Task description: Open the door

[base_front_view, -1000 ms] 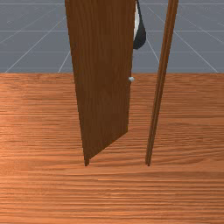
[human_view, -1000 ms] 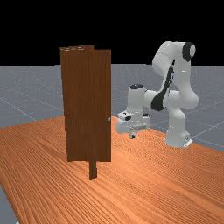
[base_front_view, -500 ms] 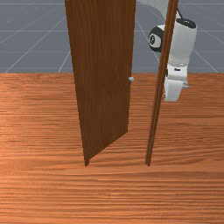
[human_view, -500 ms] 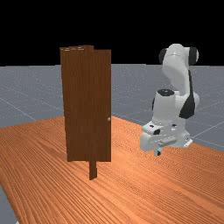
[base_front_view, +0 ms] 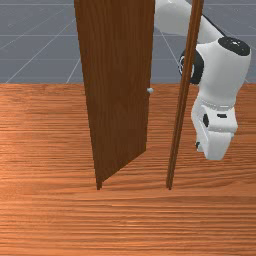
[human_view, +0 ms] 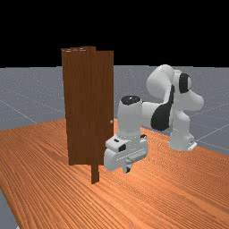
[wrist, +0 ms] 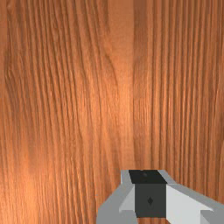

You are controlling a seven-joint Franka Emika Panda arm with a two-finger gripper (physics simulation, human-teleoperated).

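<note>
The dark brown door (base_front_view: 117, 80) stands ajar, angled away from the front view's camera, with a gap between its free edge and the narrow post (base_front_view: 183, 100). A small pale knob (base_front_view: 150, 90) sits on that edge. My gripper (human_view: 127, 170) hangs low over the table in the far view, right of the door (human_view: 89, 107) and lower than the knob (human_view: 111, 121). In the front view the hand is beyond the post's right side, apart from it. The wrist view has the gripper (wrist: 150, 192) above bare wood, touching neither door nor knob.
The orange-brown table (base_front_view: 50, 215) spreads around the door and post. In the front view the upper post crosses in front of part of the arm (base_front_view: 220, 75). A short frame foot (human_view: 95, 174) stands below the door in the far view.
My hand came from behind the door to the post's right side, then nearer the front camera. In the far view it went right, then back left and lower. Door and knob have not moved.
</note>
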